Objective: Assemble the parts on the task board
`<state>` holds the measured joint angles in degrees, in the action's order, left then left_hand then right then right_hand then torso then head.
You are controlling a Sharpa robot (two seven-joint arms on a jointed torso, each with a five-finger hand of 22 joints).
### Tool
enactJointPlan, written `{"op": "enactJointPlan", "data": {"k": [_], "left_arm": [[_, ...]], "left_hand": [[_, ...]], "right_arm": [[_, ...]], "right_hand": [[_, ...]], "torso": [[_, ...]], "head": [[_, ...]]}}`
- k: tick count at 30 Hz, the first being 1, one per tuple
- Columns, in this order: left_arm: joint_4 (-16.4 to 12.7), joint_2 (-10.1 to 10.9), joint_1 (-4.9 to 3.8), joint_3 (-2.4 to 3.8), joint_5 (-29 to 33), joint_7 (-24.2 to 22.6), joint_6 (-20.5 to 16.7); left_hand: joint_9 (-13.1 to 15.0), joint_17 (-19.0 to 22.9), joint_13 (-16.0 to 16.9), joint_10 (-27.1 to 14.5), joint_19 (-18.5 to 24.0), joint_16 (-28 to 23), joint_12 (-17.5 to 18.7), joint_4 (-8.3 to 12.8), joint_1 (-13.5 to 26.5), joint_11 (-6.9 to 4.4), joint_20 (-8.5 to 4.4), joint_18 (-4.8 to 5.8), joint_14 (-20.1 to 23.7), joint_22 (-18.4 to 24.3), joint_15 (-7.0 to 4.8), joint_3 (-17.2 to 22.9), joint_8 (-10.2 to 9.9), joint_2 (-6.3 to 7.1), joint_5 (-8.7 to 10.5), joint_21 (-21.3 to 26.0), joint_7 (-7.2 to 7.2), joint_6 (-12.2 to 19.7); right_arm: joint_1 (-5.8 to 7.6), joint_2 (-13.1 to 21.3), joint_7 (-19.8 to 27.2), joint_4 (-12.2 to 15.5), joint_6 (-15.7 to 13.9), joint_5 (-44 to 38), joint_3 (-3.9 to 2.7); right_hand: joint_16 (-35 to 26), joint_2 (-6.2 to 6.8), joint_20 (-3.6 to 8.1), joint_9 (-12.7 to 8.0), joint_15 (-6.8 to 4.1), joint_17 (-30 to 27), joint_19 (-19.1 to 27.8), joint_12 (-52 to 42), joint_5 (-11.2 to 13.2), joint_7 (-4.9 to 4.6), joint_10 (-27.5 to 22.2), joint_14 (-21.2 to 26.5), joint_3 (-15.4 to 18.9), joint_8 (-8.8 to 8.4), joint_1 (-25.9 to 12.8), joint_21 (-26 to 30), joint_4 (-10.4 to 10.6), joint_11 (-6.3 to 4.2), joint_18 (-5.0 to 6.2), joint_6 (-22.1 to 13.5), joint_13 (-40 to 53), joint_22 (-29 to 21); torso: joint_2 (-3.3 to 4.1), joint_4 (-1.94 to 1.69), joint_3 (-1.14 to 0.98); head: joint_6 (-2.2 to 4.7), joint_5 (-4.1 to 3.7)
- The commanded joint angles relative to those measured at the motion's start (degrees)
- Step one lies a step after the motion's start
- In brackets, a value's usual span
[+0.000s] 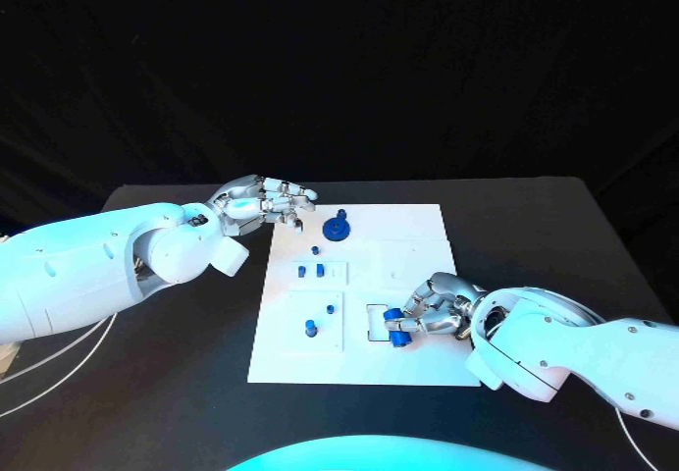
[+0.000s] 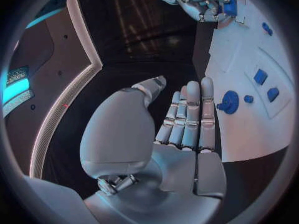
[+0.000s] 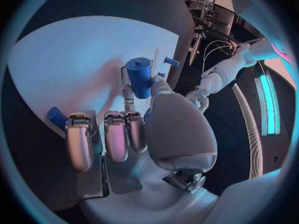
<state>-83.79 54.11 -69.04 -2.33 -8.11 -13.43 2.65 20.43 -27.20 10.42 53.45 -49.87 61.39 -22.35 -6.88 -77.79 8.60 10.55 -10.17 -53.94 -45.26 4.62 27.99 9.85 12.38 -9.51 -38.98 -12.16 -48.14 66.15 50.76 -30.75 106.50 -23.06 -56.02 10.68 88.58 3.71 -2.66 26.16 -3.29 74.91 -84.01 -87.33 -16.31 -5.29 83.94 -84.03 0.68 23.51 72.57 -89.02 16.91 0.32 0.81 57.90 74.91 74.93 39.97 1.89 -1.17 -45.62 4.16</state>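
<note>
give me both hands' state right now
Left hand: open, fingers straight, holding nothing, beside the white task board.
Right hand: holding a small blue cylindrical part over the board.

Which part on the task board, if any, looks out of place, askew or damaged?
Nothing stands out. The small blue parts lie on the white task board, the blue gear sits near its far edge, and the right hand holds a blue cylinder. The left hand holds nothing.
</note>
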Motion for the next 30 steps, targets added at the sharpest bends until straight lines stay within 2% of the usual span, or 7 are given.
{"op": "enactJointPlan", "data": {"k": [1,2,5,11,20,30], "left_arm": [[-0.1,-0.1,0.00,0.03,0.3,-0.2,1.1],[-0.1,-0.1,0.00,0.03,0.3,-0.2,1.1],[-0.1,-0.1,0.00,0.03,0.3,-0.1,1.1],[0.0,-0.1,0.00,0.03,0.3,0.0,1.2],[0.0,0.1,0.00,0.03,0.3,0.1,1.2],[0.1,0.2,0.00,0.03,0.3,0.2,1.3]], "left_hand": [[-0.1,0.1,-0.1,-0.4,-0.4,-0.1,-0.2,0.1,0.4,-0.04,-0.14,-0.28,0.3,0.1,0.13,-0.3,0.4,0.16,-0.01,0.4,-0.01,0.3],[-0.1,0.1,-0.1,-0.4,-0.4,-0.1,-0.2,0.1,0.4,-0.04,-0.14,-0.28,0.3,0.1,0.13,-0.3,0.4,0.16,-0.01,0.4,-0.01,0.3],[-0.1,0.1,-0.1,-0.5,-0.5,-0.1,-0.3,0.0,0.3,-0.03,-0.14,-0.29,0.3,0.2,0.13,-0.4,0.5,0.05,-0.05,0.6,-0.04,0.3],[-0.1,0.1,-0.1,-0.5,-0.5,-0.1,-0.3,0.0,0.3,-0.03,-0.14,-0.29,0.3,0.2,0.13,-0.4,0.5,0.05,-0.05,0.6,-0.04,0.3],[-0.1,0.1,-0.1,-0.5,-0.5,-0.1,-0.3,0.0,0.3,-0.03,-0.14,-0.29,0.3,0.2,0.13,-0.4,0.5,0.05,-0.05,0.6,-0.04,0.3],[-0.1,0.1,-0.1,-0.6,-0.5,-0.1,-0.3,-0.1,0.2,-0.02,-0.13,-0.29,0.3,0.3,0.14,-0.5,0.5,-0.07,-0.07,0.6,-0.06,0.3]], "right_arm": [[-0.41,-0.8,0.2,-1.1,-1.5,-0.1,0.15],[-0.48,-0.9,0.2,-1.2,-1.7,-0.2,0.15],[-0.66,-1.3,0.6,-1.3,-2.5,-0.3,0.14],[-0.79,-1.9,1.6,-1.1,-4.3,-0.5,0.13],[-0.82,-1.3,2.1,0.0,-4.5,-0.8,0.13],[-0.72,-0.8,2.0,1.4,-4.6,-1.1,0.07]], "right_hand": [[0.1,-0.29,0.31,-0.1,-0.53,11.5,-5.6,0.2,0.2,1.29,3.8,-5.2,0.1,-0.19,-0.6,0.2,-0.1,-0.52,-0.56,1.0,12.0,14.7],[0.1,-0.30,0.31,-0.1,-0.54,11.5,-5.6,0.4,0.3,1.31,3.7,-5.2,0.1,-0.16,-0.7,0.3,-0.1,-0.53,-0.54,1.0,11.8,14.7],[0.1,-0.30,0.31,-0.1,-0.54,11.4,-5.6,0.6,0.3,1.31,3.6,-5.2,0.1,-0.16,-0.7,0.4,-0.1,-0.53,-0.52,1.0,11.7,14.7],[0.0,-0.39,0.32,-0.1,-0.56,11.3,-5.6,0.6,0.3,1.37,3.6,-5.2,0.1,-0.12,-0.7,0.4,-0.2,-0.57,-0.52,1.1,11.7,14.7],[0.0,-0.35,0.43,-0.1,-0.72,11.3,-5.6,0.6,0.0,1.57,3.6,-5.2,-0.5,-0.01,0.3,0.3,-0.4,-0.76,-0.55,1.1,11.7,14.7],[0.1,-0.36,0.45,-0.1,-0.74,11.4,-5.7,0.5,0.0,1.59,3.6,-5.2,-0.7,0.01,0.4,0.1,-0.4,-0.78,-0.59,1.1,11.8,14.8]], "torso": [[0.04,0.05,-0.02],[0.07,0.03,-0.03],[0.06,0.05,-0.04],[0.05,-0.03,-0.01],[0.04,0.02,0.07],[0.04,0.00,0.01]], "head": [[0.31,0.00],[0.55,0.02],[0.60,0.06],[0.49,0.29],[0.40,0.57],[0.43,0.58]]}}
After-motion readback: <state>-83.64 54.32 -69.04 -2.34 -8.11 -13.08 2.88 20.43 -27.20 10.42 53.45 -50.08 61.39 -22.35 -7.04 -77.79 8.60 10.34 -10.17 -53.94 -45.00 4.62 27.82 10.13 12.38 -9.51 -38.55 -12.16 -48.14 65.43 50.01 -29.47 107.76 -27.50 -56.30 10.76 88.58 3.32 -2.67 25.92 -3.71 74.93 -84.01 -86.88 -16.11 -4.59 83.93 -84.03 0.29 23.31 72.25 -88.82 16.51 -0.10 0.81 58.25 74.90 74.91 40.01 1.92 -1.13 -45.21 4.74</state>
